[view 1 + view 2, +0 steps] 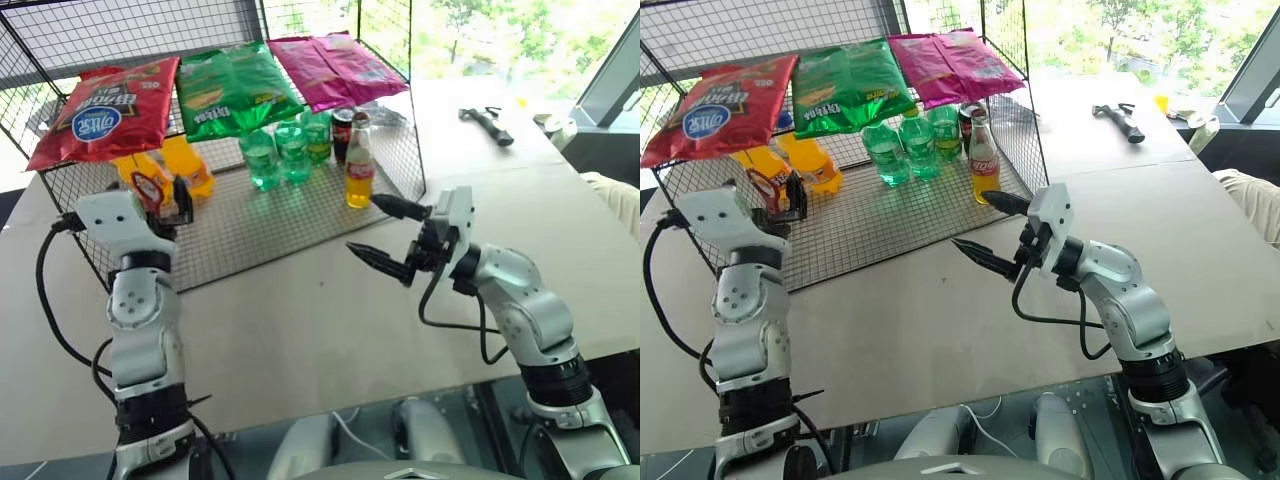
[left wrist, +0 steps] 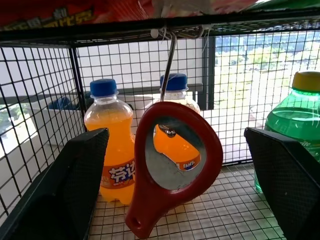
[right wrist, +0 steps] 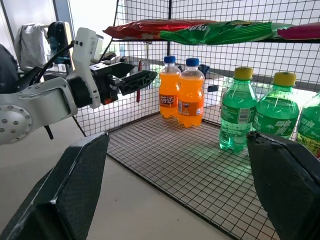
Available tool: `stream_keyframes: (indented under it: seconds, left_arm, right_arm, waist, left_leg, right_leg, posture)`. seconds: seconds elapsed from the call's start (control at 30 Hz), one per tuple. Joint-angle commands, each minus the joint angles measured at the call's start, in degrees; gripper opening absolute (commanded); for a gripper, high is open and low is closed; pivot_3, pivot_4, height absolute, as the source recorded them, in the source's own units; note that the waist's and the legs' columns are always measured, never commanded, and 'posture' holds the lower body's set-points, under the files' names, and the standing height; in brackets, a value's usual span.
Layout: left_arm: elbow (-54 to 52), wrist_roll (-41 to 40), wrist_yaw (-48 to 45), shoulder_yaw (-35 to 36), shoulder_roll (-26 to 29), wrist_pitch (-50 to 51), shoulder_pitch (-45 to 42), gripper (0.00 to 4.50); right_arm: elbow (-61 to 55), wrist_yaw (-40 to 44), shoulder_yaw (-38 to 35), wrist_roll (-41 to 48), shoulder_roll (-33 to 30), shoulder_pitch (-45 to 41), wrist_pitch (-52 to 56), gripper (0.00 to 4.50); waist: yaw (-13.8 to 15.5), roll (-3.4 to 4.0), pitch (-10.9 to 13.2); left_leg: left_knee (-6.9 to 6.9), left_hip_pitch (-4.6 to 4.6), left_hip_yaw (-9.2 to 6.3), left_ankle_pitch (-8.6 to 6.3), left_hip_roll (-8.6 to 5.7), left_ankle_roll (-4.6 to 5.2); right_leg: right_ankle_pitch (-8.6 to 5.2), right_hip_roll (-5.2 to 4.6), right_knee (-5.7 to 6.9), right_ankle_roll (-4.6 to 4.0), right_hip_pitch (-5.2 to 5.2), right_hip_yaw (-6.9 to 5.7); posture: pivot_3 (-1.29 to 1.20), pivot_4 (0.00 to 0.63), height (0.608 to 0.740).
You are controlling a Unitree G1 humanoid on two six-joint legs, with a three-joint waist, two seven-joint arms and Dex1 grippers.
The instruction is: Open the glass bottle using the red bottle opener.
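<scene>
Progress on the task is at its earliest stage: neither task item is in hand. The landmark is the black wire-mesh display rack standing on the pale table.

The small clear glass bottle of yellow-orange drink with a red label and metal cap stands upright on the rack's mesh floor near its front right corner, just right of the green plastic bottles. Its cap appears to be on.

The flat red bottle opener with its open loop end hangs from a metal hook on the rack's upper bar at the left side, in front of two stubby orange plastic bottles. It is untouched.

The left gripper is raised at the rack's left front corner, fingers spread wide on either side of the hanging opener without contact. The right gripper hovers just outside the rack's front right corner, near the glass bottle, fingers wide apart and holding nothing.

Outstanding, in my judgement: closing on the opener and lifting it off the hook, securing the bottle, seating the opener under the cap, and prying. The opener may swing when touched.
</scene>
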Motion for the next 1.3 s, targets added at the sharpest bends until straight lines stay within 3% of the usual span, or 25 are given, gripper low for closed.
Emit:
stream_keyframes:
  seconds: [0.03, 0.57, 0.73, 0.77, 0.9, 1.2, 1.3]
  left_arm:
    - [0.04, -0.11, -0.19, 0.73, 1.18, -0.76, -1.12, 4.5]
    - [5.75, 0.54, -0.61, 0.56, 2.67, -3.2, -3.01, 4.5]
    - [6.16, 0.56, -0.69, 0.17, 2.38, -3.87, -2.72, 2.3]
    - [6.2, 0.55, -0.7, 0.1, 2.3, -4.02, -2.6, 1.56]
    - [6.22, 0.34, -0.72, 0.01, 2.16, -4.25, -2.18, 0.02]
    - [4.14, 1.32, 0.33, 0.17, 1.83, -5.93, -0.66, 0.02]
    - [1.9, 8.42, 5.37, 0.25, 3.03, -7.74, 0.31, 0.02]
  right_arm:
    - [-2.99, -0.74, -0.58, 0.16, -0.37, -0.52, 0.03, 4.42]
    - [-2.76, -0.96, 0.2, -1.27, -0.59, -0.15, -0.95, 4.42]
    - [-2.63, -0.66, 0.27, -1.92, -0.73, 0.36, -1.52, 4.5]
    - [-2.61, -0.63, 0.28, -2.0, -0.75, 0.45, -1.62, 4.5]
    - [-2.56, -0.54, 0.36, -2.21, -0.84, 0.73, -1.9, 4.5]
    - [-1.71, -0.34, 0.69, -2.89, -0.69, 0.78, -2.86, 4.5]
    - [-1.17, -0.2, 0.78, -3.2, -0.62, 1.09, -3.47, 4.5]
  waist:
    - [-0.01, 0.0, 0.0]
    - [-0.02, -0.01, 0.0]
    - [-0.03, -0.01, -0.01]
    - [-0.03, -0.01, -0.01]
    - [-0.03, -0.02, -0.01]
    - [-0.04, -0.01, -0.01]
    - [-0.04, -0.02, -0.02]
  left_leg:
    - [0.0, 0.0, 0.0, 0.0, 0.0, 0.0]
    - [0.01, 0.0, 0.01, 0.0, 0.0, 0.0]
    - [0.01, 0.0, 0.01, 0.0, 0.0, 0.0]
    - [0.01, 0.0, 0.01, 0.0, 0.0, 0.0]
    - [0.02, 0.0, 0.0, 0.0, 0.0, 0.0]
    - [0.02, 0.0, 0.01, 0.0, 0.0, 0.0]
    - [0.02, 0.0, 0.02, 0.0, 0.0, 0.0]
  right_leg:
    - [0.0, 0.0, 0.0, 0.0, 0.0, 0.01]
    - [0.0, -0.01, 0.01, 0.0, 0.0, 0.01]
    - [0.0, -0.01, 0.01, 0.0, 0.0, 0.01]
    - [0.0, -0.02, 0.01, 0.0, 0.0, 0.01]
    - [0.0, -0.02, 0.02, 0.0, 0.0, 0.01]
    - [0.0, -0.02, 0.02, 0.0, 0.0, 0.02]
    - [0.0, -0.02, 0.02, 0.0, -0.01, 0.03]
  posture:
    - [0.0, 0.15, 0.74]
    - [0.0, 0.15, 0.74]
    - [0.0, 0.15, 0.74]
    - [0.0, 0.15, 0.74]
    - [0.0, 0.15, 0.74]
    - [0.0, 0.15, 0.74]
    - [0.0, 0.15, 0.74]
